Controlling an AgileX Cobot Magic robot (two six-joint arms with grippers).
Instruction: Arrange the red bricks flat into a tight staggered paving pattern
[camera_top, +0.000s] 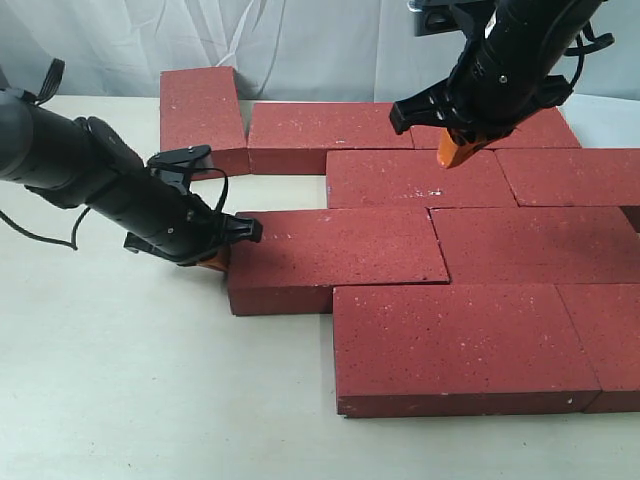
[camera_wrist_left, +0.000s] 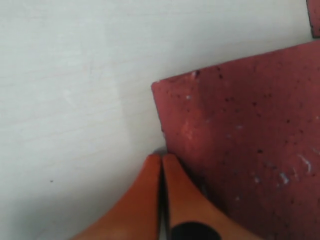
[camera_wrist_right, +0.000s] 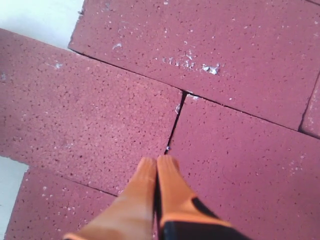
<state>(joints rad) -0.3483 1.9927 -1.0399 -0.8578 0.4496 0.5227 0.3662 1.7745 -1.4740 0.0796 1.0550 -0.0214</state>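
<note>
Closed empty, the left fingers (camera_wrist_left: 145, 200) sit against the left end of the middle-row brick (camera_top: 340, 255), likely to shove it tight against its neighbours. The right fingers (camera_wrist_right: 135, 200), also closed, hover over the far red bricks (camera_top: 420, 180) on the surface (camera_top: 120, 380).

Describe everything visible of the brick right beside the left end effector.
This red brick is a dark-red rectangular slab, grainy with tiny white specks. It lies flat on the pale table, its left end jutting past the row in front. Neighbouring bricks meet its right side and parts of its back and front. The shut left end effector sits at its left end, apparently touching it.
</note>
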